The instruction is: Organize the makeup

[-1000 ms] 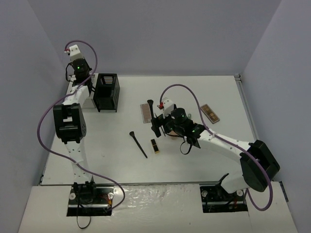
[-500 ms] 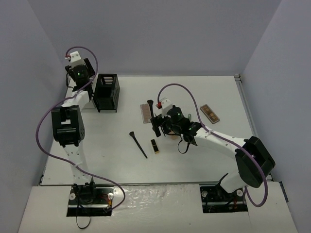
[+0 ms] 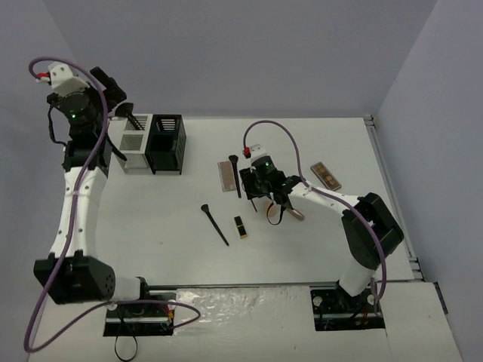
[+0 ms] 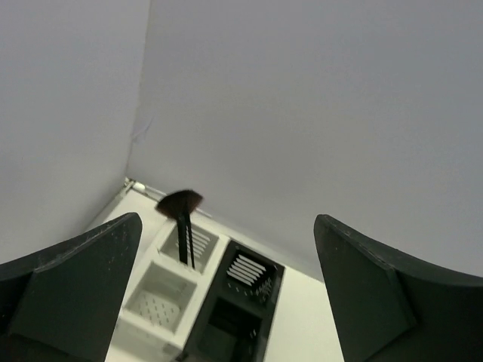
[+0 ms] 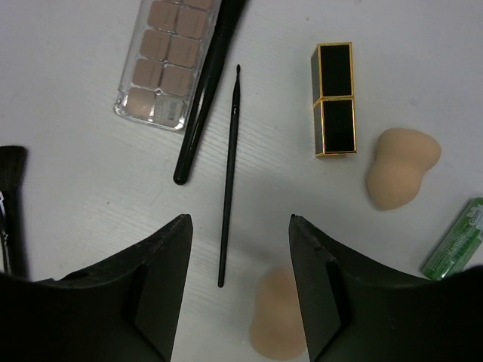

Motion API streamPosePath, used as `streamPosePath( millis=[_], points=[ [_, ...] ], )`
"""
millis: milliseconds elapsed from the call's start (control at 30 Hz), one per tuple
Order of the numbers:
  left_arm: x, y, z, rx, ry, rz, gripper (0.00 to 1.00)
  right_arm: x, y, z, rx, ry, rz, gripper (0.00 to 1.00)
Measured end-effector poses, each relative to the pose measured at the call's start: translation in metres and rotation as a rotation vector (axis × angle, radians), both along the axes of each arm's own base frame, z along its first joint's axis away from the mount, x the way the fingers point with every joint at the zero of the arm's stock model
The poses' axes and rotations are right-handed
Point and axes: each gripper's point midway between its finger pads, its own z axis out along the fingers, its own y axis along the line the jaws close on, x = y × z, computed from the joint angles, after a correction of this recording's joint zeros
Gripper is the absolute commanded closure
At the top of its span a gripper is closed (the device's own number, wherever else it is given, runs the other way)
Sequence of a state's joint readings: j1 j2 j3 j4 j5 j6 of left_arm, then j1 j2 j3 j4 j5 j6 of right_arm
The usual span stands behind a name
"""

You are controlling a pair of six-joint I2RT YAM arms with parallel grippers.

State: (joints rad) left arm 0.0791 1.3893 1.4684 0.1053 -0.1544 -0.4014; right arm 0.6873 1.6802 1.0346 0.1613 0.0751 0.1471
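Observation:
My left gripper [image 4: 226, 302] [image 3: 113, 94] hangs open and empty, high above the bins. A black fan brush [image 4: 181, 226] stands upright in the far compartment of the white bin [image 4: 162, 290]. My right gripper [image 5: 240, 249] is open, low over the table [image 3: 256, 190]. Between its fingers lie the lower end of a thin black brush [image 5: 229, 177] and a peach sponge [image 5: 279, 317], neither gripped. Nearby lie a thicker brush [image 5: 207, 90], a nude palette [image 5: 162, 64], a black-and-gold lipstick [image 5: 334, 98], a second sponge [image 5: 400, 170] and a green tube [image 5: 453, 241].
A black slatted bin [image 3: 166, 143] stands beside the white bin [image 3: 134, 143] at the back left. Another brush [image 3: 215, 224] and a lipstick [image 3: 241, 226] lie mid-table. A second palette [image 3: 327, 176] lies to the right. Grey walls enclose the table.
My left gripper opened and rose up and left, away from the bins, leaving the fan brush standing in the white bin. My right gripper shifted slightly left over the items and its jaws narrowed.

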Motion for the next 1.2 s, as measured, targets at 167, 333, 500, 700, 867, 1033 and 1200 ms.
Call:
streamPosePath(
  millis=[167, 333, 500, 700, 867, 1033, 1200],
  points=[
    [-0.069, -0.028, -0.006, -0.062, 0.09, -0.111, 0.03, 0.004, -0.004, -0.028, -0.051, 0.056, -0.032, 0.54],
    [-0.115, -0.05, -0.094, -0.103, 0.33, -0.204, 0.03, -0.002, -0.008, -0.057, -0.094, 0.123, -0.043, 0.61],
    [-0.151, -0.065, -0.186, -0.146, 0.579, -0.261, 0.03, -0.003, -0.007, -0.071, -0.111, 0.153, -0.049, 0.66],
    [-0.176, -0.077, -0.205, -0.16, 0.63, -0.309, 0.03, 0.001, 0.001, -0.072, -0.111, 0.147, -0.044, 0.78],
    [-0.182, -0.082, -0.205, -0.161, 0.613, -0.337, 0.03, 0.003, 0.004, -0.073, -0.102, 0.143, -0.052, 0.98],
    [-0.185, -0.092, -0.219, -0.166, 0.651, -0.38, 0.03, 0.004, 0.004, -0.072, -0.103, 0.139, -0.059, 1.0],
    [-0.184, -0.11, -0.224, -0.152, 0.673, -0.452, 0.03, 0.004, 0.0, -0.07, -0.123, 0.131, -0.064, 1.0]
  ],
)
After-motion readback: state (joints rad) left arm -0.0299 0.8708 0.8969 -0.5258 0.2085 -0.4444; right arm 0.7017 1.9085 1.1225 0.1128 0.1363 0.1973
